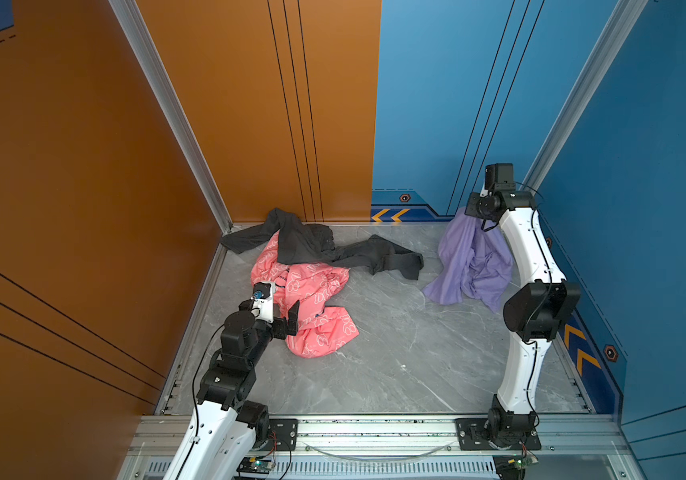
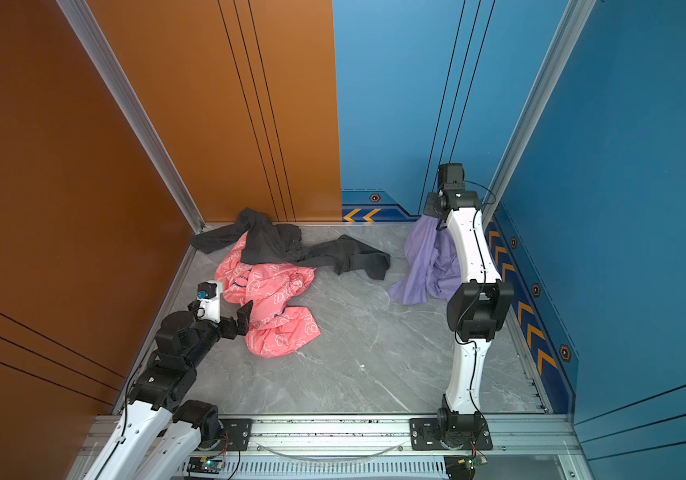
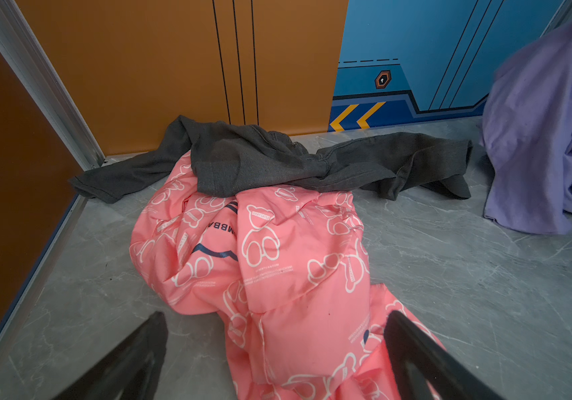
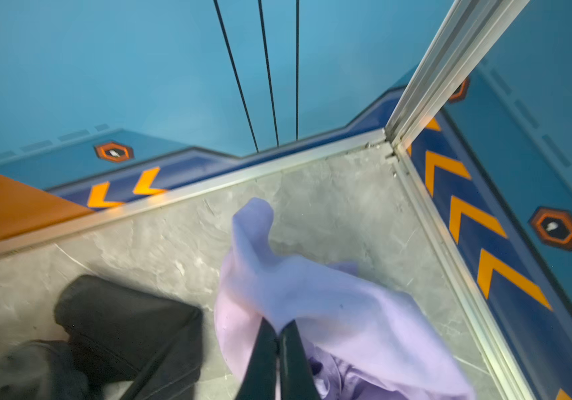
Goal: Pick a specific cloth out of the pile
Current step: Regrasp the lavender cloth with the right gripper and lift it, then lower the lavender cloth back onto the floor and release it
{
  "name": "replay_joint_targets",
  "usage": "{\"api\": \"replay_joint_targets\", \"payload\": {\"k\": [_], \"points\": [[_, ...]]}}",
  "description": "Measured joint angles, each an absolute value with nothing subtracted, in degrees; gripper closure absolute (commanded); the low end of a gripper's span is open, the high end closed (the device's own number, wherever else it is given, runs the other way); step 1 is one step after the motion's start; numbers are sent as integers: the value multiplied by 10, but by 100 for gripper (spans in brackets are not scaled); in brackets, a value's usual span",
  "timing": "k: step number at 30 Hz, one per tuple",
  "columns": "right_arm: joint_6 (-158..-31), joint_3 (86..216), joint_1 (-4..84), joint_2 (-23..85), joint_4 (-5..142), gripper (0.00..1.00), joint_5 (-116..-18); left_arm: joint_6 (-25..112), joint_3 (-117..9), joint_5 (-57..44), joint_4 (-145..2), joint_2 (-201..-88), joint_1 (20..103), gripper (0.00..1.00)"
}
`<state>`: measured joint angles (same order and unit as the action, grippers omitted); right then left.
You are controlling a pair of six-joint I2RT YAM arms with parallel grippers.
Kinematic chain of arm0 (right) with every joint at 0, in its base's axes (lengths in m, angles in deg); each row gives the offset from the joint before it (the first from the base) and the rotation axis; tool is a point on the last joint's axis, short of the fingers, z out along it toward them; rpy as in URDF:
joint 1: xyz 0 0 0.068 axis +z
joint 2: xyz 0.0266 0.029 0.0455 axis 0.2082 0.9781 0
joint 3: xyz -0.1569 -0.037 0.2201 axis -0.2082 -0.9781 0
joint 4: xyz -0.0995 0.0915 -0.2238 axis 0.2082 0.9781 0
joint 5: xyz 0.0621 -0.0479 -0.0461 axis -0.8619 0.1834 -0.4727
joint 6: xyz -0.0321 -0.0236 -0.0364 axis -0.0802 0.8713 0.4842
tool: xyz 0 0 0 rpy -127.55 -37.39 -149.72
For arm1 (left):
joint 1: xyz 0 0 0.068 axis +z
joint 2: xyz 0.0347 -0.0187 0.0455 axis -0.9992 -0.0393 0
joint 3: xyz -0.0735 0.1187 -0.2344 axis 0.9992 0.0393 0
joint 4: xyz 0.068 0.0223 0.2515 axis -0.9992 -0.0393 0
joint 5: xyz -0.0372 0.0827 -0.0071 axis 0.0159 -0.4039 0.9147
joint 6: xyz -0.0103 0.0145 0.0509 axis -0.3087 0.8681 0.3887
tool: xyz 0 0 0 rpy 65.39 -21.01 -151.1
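Blue corner — cloth betw. R jaws

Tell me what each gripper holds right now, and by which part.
The right gripper is shut on a bunched fold at the top of the lavender cloth, which hangs to the table. The left gripper is open, holding nothing.

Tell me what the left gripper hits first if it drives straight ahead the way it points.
The coral-pink printed cloth: the open left gripper seems to straddle its near folds, probably almost touching already. The dark grey garment lies farther along that line.
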<state>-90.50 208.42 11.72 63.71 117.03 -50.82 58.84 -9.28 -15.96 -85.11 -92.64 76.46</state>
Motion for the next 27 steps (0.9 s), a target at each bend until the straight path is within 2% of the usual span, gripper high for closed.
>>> {"api": "replay_joint_targets", "payload": {"k": [4, 9, 12, 16, 19, 23, 24, 27], "points": [[-910, 2144, 105, 613, 1166, 100, -520, 588, -93, -160, -851, -927, 765, 2], [-916, 2137, 87, 556, 1152, 100, -527, 589, -93, -160, -851, -927, 765, 2], [-915, 2074, 79, 508, 1139, 100, -526, 589, -93, -160, -851, -927, 765, 2], [-915, 1917, 78, 441, 1129, 97, -517, 588, -93, -160, -851, -927, 765, 2], [-915, 1792, 78, 408, 1125, 84, -511, 588, -93, -160, -851, -927, 765, 2], [-919, 1638, 78, 376, 1136, 37, -496, 588, -93, -159, -851, -927, 765, 2], [-920, 1617, 78, 370, 1139, 29, -493, 588, -93, -159, -851, -928, 765, 2], [-920, 1591, 78, 349, 1149, 25, -489, 588, -93, -159, -851, -931, 765, 2]]}}
